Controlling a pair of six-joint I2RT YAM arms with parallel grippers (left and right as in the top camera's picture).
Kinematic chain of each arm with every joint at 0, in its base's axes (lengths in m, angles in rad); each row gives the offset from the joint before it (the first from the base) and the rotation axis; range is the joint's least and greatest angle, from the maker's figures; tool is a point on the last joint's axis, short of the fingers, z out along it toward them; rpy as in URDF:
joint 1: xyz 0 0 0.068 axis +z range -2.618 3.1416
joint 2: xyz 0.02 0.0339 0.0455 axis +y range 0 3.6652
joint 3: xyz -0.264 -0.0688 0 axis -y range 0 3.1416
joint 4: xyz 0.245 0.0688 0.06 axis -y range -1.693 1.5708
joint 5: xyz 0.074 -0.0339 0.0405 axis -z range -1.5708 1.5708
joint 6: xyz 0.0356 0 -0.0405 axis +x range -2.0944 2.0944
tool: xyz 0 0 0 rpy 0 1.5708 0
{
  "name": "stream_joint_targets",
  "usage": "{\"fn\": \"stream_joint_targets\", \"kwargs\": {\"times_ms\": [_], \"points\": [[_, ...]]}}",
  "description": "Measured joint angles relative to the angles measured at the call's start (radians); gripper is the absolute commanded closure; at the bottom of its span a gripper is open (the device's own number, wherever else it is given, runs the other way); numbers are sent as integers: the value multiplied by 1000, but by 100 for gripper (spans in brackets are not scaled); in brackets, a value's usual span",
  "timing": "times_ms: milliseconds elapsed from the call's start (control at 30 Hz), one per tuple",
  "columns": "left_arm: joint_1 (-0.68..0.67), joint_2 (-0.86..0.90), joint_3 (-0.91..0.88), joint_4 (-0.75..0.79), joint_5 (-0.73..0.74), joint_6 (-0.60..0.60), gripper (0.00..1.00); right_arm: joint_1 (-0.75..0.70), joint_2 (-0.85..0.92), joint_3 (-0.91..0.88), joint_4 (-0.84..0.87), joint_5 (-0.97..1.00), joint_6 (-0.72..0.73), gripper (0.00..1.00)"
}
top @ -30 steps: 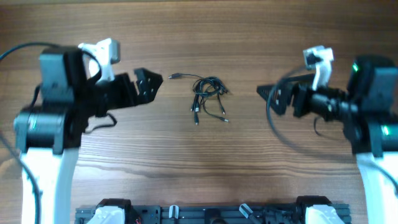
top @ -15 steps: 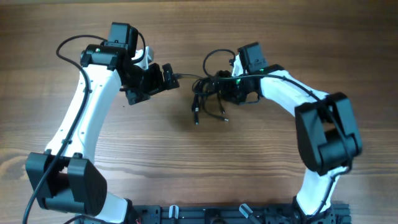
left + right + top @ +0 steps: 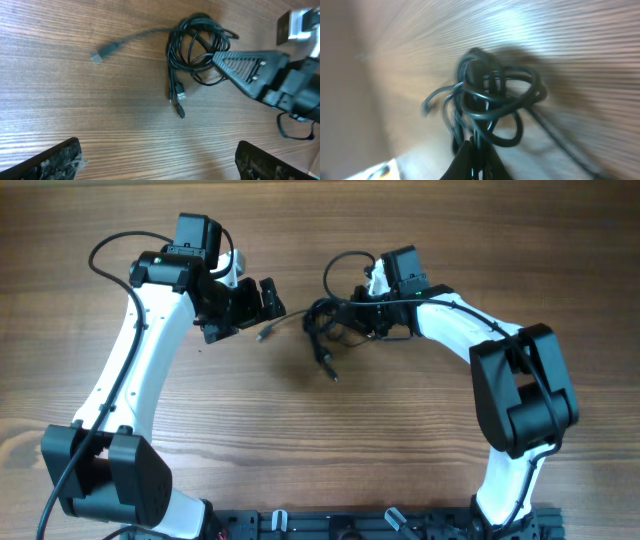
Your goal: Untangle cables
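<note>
The cables (image 3: 322,336) are a bunch of thin black cords at the table's middle. One plug end (image 3: 265,335) trails off to the left and another (image 3: 333,376) points toward the front. My right gripper (image 3: 352,320) is shut on the bunch's right side. In the right wrist view its closed tips (image 3: 479,146) pinch a few strands of the cables (image 3: 492,92). My left gripper (image 3: 260,305) stands open just left of the bunch, holding nothing. The left wrist view shows the cables (image 3: 192,47), the loose plug (image 3: 102,51) and my left gripper (image 3: 157,165) wide apart over bare wood.
The wooden table (image 3: 320,450) extends all around the bunch. The thick black cables wired to the arms loop above each wrist (image 3: 345,265). A dark rail (image 3: 340,525) runs along the front edge.
Both arms have swung in to the bunch. The right gripper has shut on the cables, and the bunch has shifted, its loose plug ends swinging left and forward.
</note>
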Motion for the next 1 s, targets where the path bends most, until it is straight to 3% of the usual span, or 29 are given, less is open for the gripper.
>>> {"fn": "stream_joint_targets", "kwargs": {"times_ms": [133, 267, 333, 433, 533, 767, 1000], "points": [[9, 0, 0, 16, 71, -51, 0, -2, -179, 0, 11, -224, -29, 96], [45, 0, 0, 46, 305, -70, 5, -2, -410, 0, -38, -370, -67, 96], [45, 0, 0, 45, 355, -78, 22, 2, -419, 0, -46, -386, -68, 96], [45, 0, 0, 15, 396, -84, 56, 16, -419, 0, -49, -391, -74, 96], [45, 0, 0, 5, 416, -84, 64, 20, -419, 0, -53, -390, -92, 96], [45, 0, 0, 4, 423, -84, 96, 20, -419, 0, -124, -336, -138, 96], [45, 0, 0, -12, 429, -84, 96, 20, -419, 1, -176, -258, -138, 96]]}}
